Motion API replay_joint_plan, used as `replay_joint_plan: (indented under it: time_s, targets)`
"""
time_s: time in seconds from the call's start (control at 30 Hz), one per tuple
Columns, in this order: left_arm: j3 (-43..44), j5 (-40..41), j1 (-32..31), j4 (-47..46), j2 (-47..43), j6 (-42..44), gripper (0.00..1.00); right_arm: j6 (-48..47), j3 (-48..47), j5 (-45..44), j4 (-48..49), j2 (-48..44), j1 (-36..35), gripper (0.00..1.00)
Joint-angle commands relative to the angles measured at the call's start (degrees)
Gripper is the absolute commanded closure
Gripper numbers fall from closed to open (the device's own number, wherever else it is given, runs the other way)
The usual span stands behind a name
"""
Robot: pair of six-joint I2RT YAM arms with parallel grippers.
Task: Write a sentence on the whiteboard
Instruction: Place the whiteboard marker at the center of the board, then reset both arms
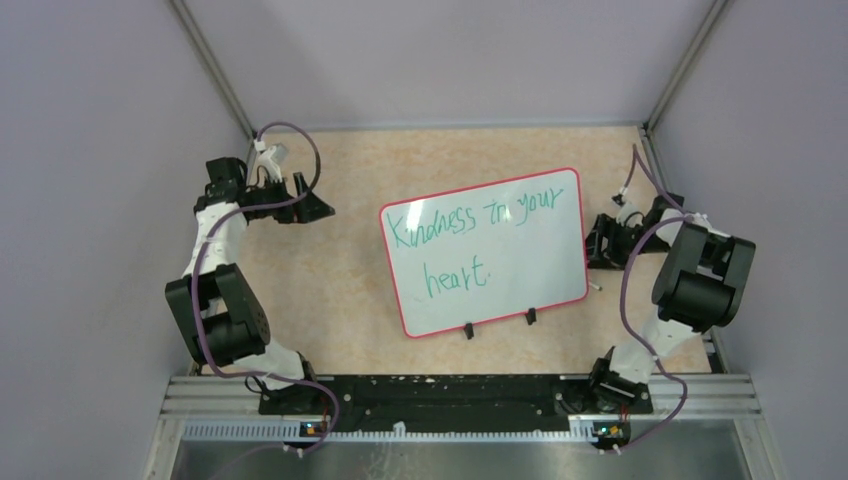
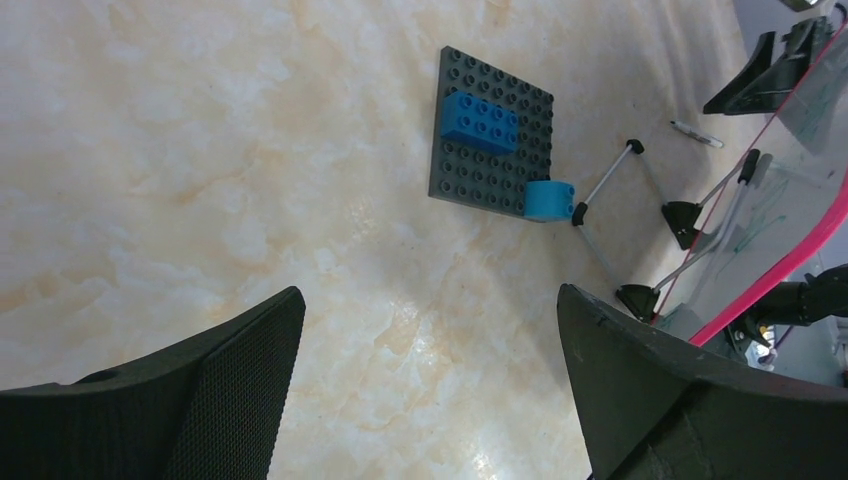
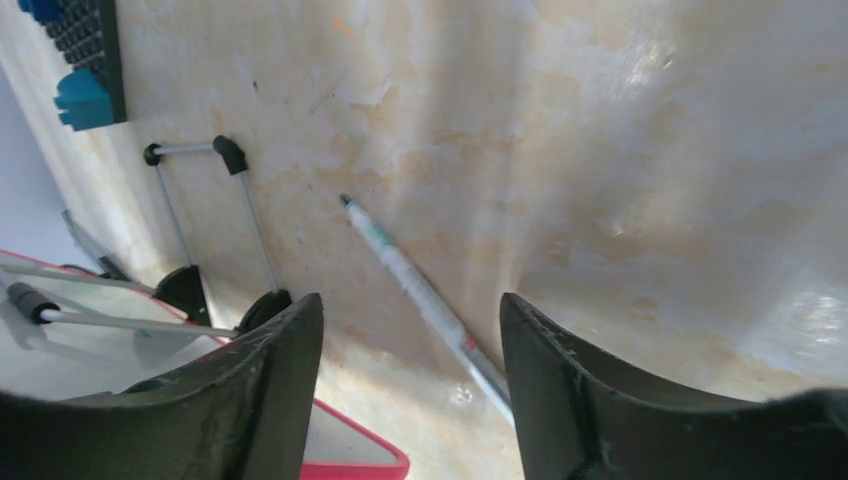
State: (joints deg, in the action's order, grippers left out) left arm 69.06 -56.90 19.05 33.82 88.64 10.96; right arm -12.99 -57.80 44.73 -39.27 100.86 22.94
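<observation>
Two lines complete: sentence (image 1: 450, 225) "Kindness in your heart." on whiteboard (image 1: 540, 265), propped on table (image 1: 320, 280); marker (image 3: 425, 295) lies loose under right gripper (image 3: 412, 300), open like left gripper (image 2: 430, 295); writing apparently done, nothing left.

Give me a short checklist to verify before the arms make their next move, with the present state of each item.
1. Sentence complete on the whiteboard, reading "Kindness in your heart.": ok.
2. Whiteboard propped on its stand: ok.
3. Marker out of the grip: ok; it lies on the table under the open right gripper.
4. Left gripper open and empty: ok.
5. Marker capped: cannot tell.
</observation>
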Motion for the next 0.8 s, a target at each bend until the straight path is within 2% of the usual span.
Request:
replay_joint_plan:
  time_s: [0.0, 0.07, 0.17, 0.3, 0.53, 0.77]
  targets:
    - [3.12, 2.66, 0.26, 1.77, 0.04, 2.84, 0.01, -1.75, -5.57, -2.56, -2.89, -5.22, 0.29, 0.32]
    - [5.02, 4.03, 0.22, 3.29, 0.58, 3.97, 0.01, -2.66, -8.53, -3.69, -5.15, -6.63, 0.3, 0.26]
    - [8.38, 8.17, 0.25, 5.16, 1.74, 3.78, 0.01, -3.78, -13.06, -5.63, -8.1, -7.87, 0.58, 0.24]
    - [14.2, 13.47, 0.24, 7.32, 3.89, 3.6, 0.01, -3.32, -18.84, -5.32, -6.71, -9.74, 1.77, 0.24]
    - [24.3, 20.8, 0.29, 7.24, 7.37, 2.98, 0.01, -1.13, -21.77, -7.87, 6.88, -15.13, 1.75, 0.23]
    - [24.31, 23.88, 0.26, 2.0, 9.01, 1.96, 0.01, -0.61, -19.7, -9.5, 14.56, -13.94, 1.42, 0.23]
